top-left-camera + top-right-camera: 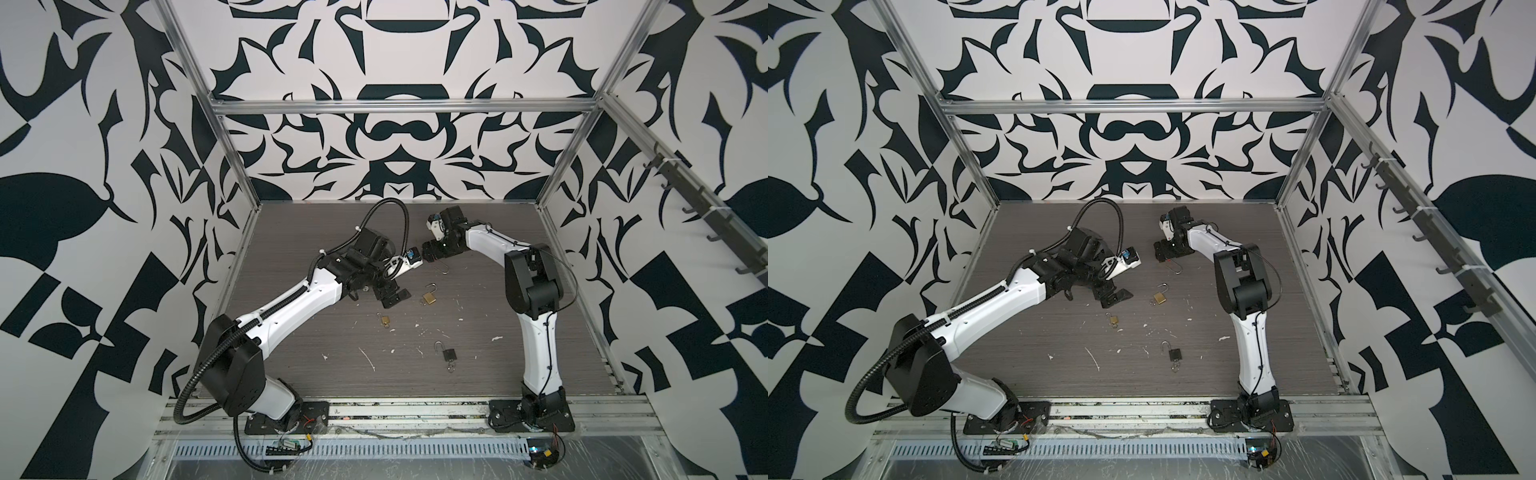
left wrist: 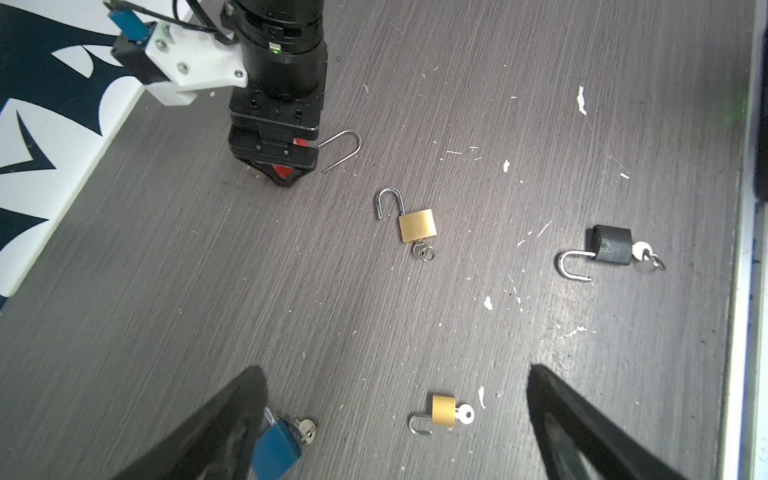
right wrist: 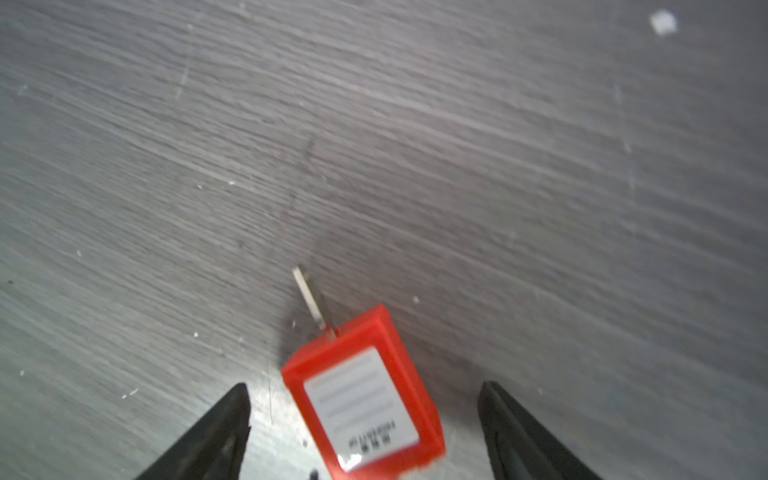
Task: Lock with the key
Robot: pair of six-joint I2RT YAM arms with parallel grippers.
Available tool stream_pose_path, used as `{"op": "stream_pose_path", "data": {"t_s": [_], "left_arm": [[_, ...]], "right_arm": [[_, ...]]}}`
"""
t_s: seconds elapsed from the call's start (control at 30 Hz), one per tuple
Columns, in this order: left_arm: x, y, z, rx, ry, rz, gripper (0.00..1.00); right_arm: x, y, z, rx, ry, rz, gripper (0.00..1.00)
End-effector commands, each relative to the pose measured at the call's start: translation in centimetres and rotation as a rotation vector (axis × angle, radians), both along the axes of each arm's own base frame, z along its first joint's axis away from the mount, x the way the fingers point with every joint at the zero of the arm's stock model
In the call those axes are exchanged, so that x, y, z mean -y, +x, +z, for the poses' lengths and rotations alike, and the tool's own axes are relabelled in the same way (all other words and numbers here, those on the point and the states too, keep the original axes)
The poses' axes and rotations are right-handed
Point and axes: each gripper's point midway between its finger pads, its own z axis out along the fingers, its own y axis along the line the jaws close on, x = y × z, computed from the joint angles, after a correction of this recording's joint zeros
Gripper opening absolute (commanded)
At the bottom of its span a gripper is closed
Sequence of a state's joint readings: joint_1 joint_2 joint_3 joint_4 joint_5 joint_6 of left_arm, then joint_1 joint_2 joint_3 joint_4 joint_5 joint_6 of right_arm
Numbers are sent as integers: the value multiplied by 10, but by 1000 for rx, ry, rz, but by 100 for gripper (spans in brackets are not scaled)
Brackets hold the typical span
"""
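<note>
A: Where is the red padlock [image 3: 357, 374]?

B: Flat on the surface [image 1: 478, 374], towards the back, label up. The right claw [image 3: 363, 388] straddles it with its jaws spread and a gap on each side, so nothing is grasped.

A: And the left claw [image 2: 395, 369]?

B: Spread wide and empty, hovering near the middle. A blue padlock [image 2: 276, 451] lies just beside 1 finger and a small brass padlock [image 2: 444, 410] is near it.

A: Is the red padlock locked?

B: No. Its shackle [image 2: 347, 143] swings out to the side, a long thin loop of wire. A metal strip [image 3: 309, 297] juts from 1 end of the body. I cannot tell whether that is the key or the foot of the shackle.

A: How will it handle?

B: Light, I would guess. It looks like a hard plastic box, stiff, and smooth enough to skid when nudged. The wire looks springy and would probably bend before it guided anything.

A: So where to grab?

B: Across the 2 long flanks of the body, low, squeezing square so it does not twist out. That leaves the shackle and keyhole ends free for the other claw.
</note>
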State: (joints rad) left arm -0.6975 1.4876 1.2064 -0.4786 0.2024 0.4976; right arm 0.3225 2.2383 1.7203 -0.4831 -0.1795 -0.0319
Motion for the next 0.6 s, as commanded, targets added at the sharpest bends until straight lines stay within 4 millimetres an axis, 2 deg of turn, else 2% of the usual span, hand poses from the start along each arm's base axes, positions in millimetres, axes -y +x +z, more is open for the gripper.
{"op": "stream_pose_path", "data": {"t_s": [0.0, 0.27, 0.57], "left_arm": [[-3, -1, -3, -21, 2, 16, 99], [-7, -2, 0, -32, 11, 41, 99], [-17, 11, 6, 30, 36, 118, 99]], "right_arm": [[-9, -6, 4, -21, -9, 95, 82], [-31, -33, 1, -49, -36, 234, 68], [-79, -77, -4, -60, 19, 423, 59]]}}
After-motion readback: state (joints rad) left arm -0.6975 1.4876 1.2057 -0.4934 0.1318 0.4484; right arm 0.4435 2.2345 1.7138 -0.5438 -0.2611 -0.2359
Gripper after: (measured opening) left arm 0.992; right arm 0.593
